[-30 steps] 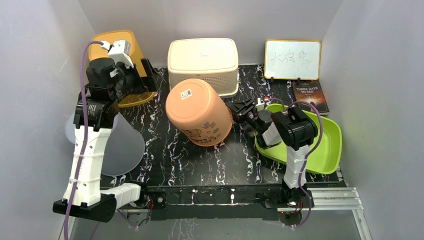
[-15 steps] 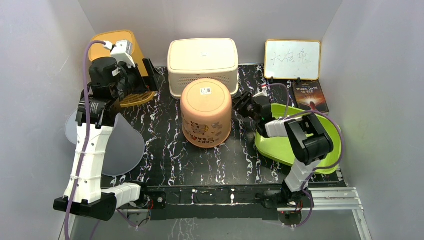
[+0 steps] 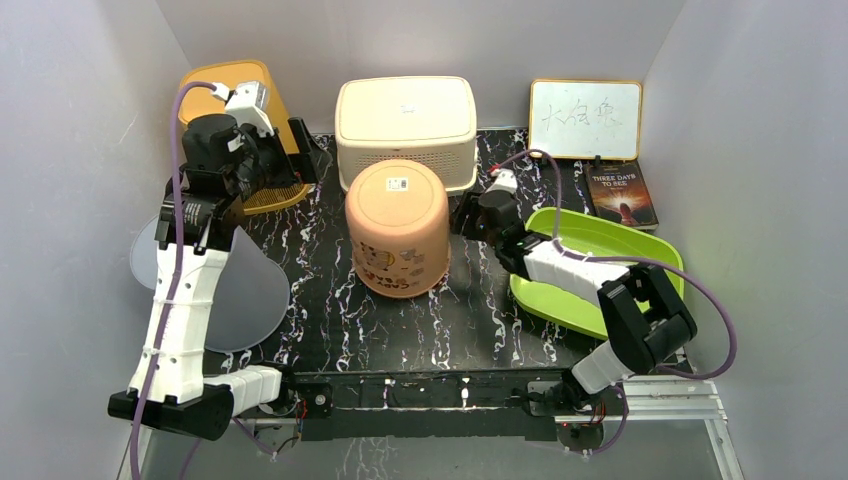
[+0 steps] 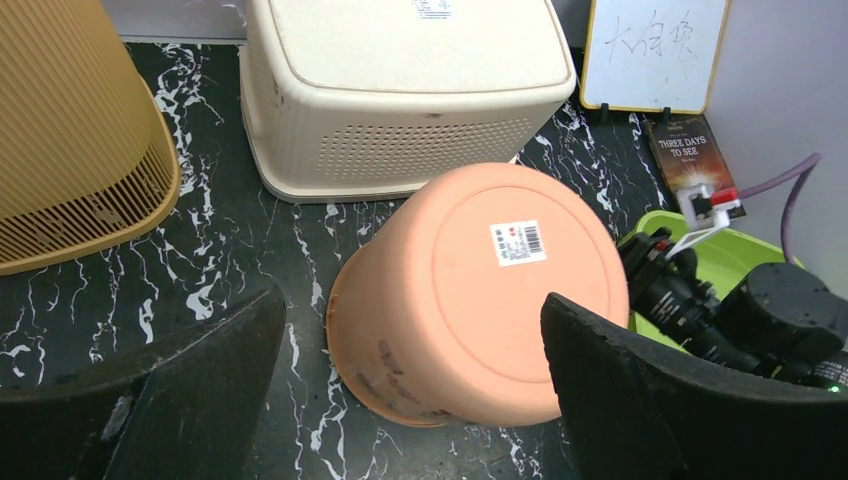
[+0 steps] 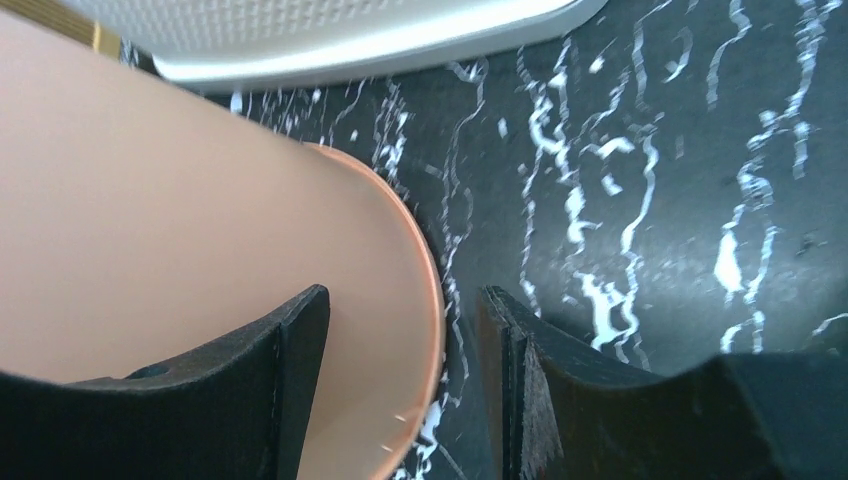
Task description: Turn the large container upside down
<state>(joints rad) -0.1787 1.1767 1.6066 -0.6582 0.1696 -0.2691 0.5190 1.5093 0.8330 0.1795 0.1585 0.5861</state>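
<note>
The large container [image 3: 396, 235] is a peach bucket standing mouth down on the black marbled table [image 3: 470, 320], its stickered base facing up. My right gripper [image 3: 465, 215] is low at its right side, jaws partly apart. In the right wrist view one finger [image 5: 290, 390] overlaps the container's [image 5: 200, 220] outer wall, the other is over the table, and the rim [image 5: 436, 300] runs between them with gaps on both sides. My left gripper [image 3: 292, 160] hangs wide open at the back left. The left wrist view looks down on the container [image 4: 480, 290] between its fingers, well above it.
A cream lidded box [image 3: 405, 125] stands just behind the container. A yellow basket [image 3: 240, 90] is at the back left, a whiteboard [image 3: 585, 118] and a book [image 3: 622, 192] at the back right. A green tray [image 3: 640, 270] lies under the right arm. A grey bucket stands mouth down at the left.
The container has gone from tilted to standing flat on its mouth and slid a little left. My right gripper has turned almost in place. The left arm barely moved.
</note>
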